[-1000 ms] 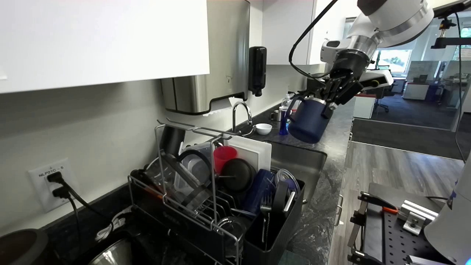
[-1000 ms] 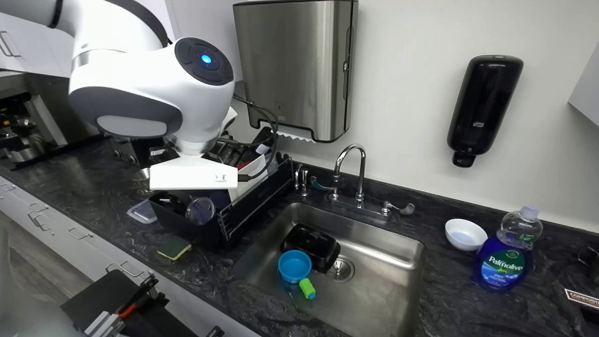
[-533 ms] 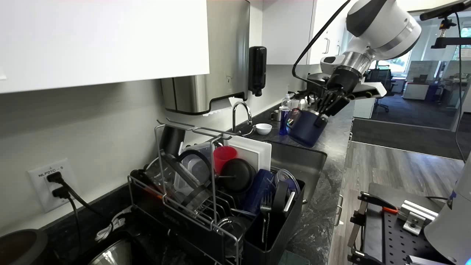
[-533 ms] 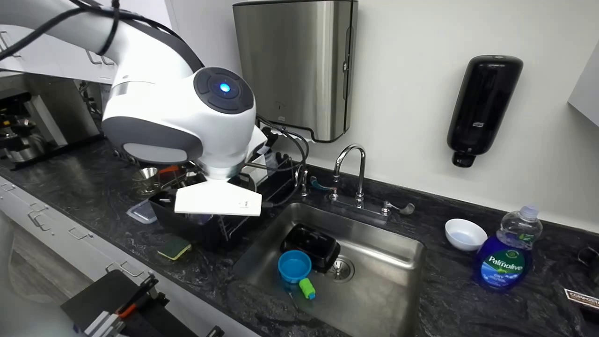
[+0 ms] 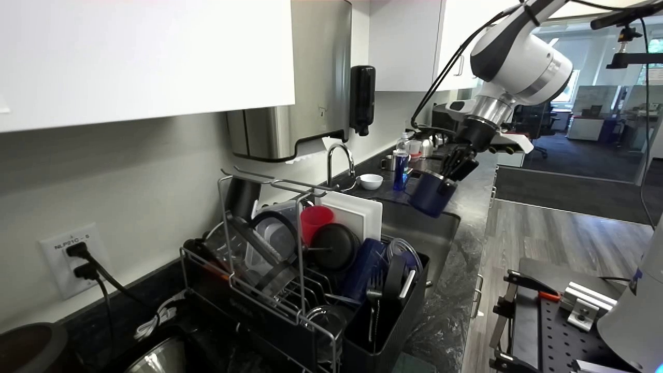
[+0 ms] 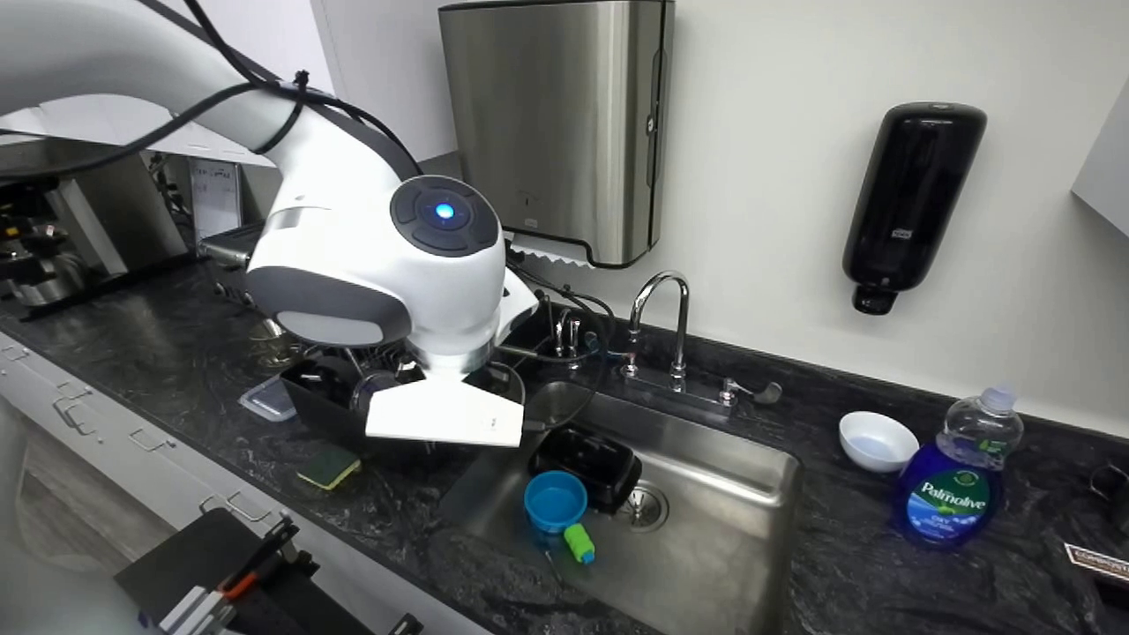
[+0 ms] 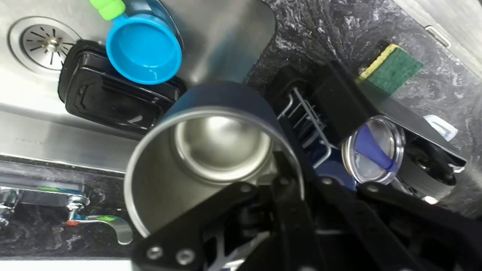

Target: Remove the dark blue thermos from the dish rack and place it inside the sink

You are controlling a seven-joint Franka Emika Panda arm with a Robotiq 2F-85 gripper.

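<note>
Brought the dark blue thermos [image 5: 429,198] lower and nearer the sink [image 6: 706,556] since the earlier frame. Now holding it in the air, tilted beneath the gripper [image 5: 448,178], pinched tight at the open end, with one finger [image 7: 283,167] inside. Overlooking the sink on one side below the gripper and the dish rack [image 5: 259,313] on the other.

One navy thermos [image 5: 431,195], one dish rack [image 5: 259,318], one sink [image 6: 697,538], two plugs [image 5: 78,249]
</note>
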